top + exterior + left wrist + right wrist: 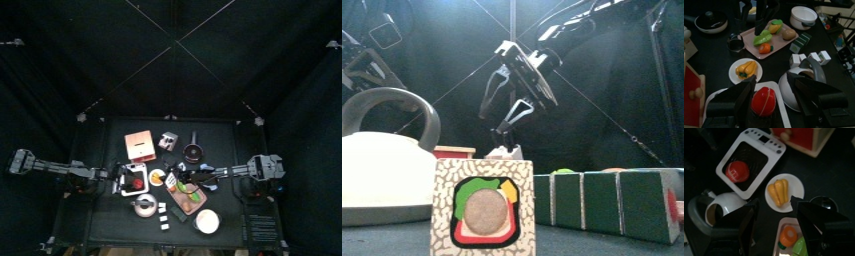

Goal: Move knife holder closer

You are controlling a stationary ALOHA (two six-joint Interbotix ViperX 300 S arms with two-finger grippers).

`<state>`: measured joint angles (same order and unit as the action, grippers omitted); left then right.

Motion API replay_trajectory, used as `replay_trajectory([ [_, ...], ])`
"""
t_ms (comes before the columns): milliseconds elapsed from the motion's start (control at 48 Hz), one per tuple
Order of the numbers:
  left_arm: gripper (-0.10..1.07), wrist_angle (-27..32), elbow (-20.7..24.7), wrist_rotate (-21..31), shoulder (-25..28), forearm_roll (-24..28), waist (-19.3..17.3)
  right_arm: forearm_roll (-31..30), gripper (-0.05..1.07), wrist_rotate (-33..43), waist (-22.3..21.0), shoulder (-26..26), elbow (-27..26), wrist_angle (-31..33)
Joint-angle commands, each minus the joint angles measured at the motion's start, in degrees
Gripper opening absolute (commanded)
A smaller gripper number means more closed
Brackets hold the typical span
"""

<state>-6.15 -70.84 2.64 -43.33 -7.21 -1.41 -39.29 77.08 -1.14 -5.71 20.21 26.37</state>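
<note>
Right gripper (776, 210) is hanging wide open and empty over the table's middle, where the dark knife holder (735, 43) (cup-like, my reading) is standing beside a plate (745, 70); descending straight, jaws straddling its rim, is looking safest.

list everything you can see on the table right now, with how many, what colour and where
kettle: one, white, table front
red pepper: one, on white board under left gripper
bell pepper: one, yellow, on white plate
pink tray: one, holding green, orange and brown vegetables
bowl: one, white, beside tray
pan: one, black, farther back
patterned box: one, front edge
left gripper: fingers open, above pepper
right gripper: fingers open, above plate and tray
</note>
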Motion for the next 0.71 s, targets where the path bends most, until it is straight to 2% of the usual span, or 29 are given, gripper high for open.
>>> replay_trajectory([
  [0, 0.88, 0.44, 3.43, -0.18, -0.09, -3.52, -2.55, -0.44, 0.87, -0.18, -1.32, 1.32, -0.70, 2.90],
  [292, 0.88, 6.50, 12.04, 0.00, 1.49, -6.68, -12.74, -4.04, 0.87, -0.26, -6.94, 2.81, 6.24, 1.76],
  [396, 0.88, 11.43, 16.08, 0.00, 3.78, -8.44, -16.96, -6.24, 0.87, -0.09, -9.40, 4.13, 8.79, 0.88],
  [562, 0.88, 18.11, 21.45, 0.09, 7.91, -8.35, -20.65, -10.11, 0.87, 0.35, -13.45, 7.38, 12.48, -1.41],
  [688, 0.88, 19.16, 24.70, 0.09, 11.25, -7.82, -22.15, -12.48, 0.87, 0.44, -17.31, 9.67, 14.15, -5.54],
])
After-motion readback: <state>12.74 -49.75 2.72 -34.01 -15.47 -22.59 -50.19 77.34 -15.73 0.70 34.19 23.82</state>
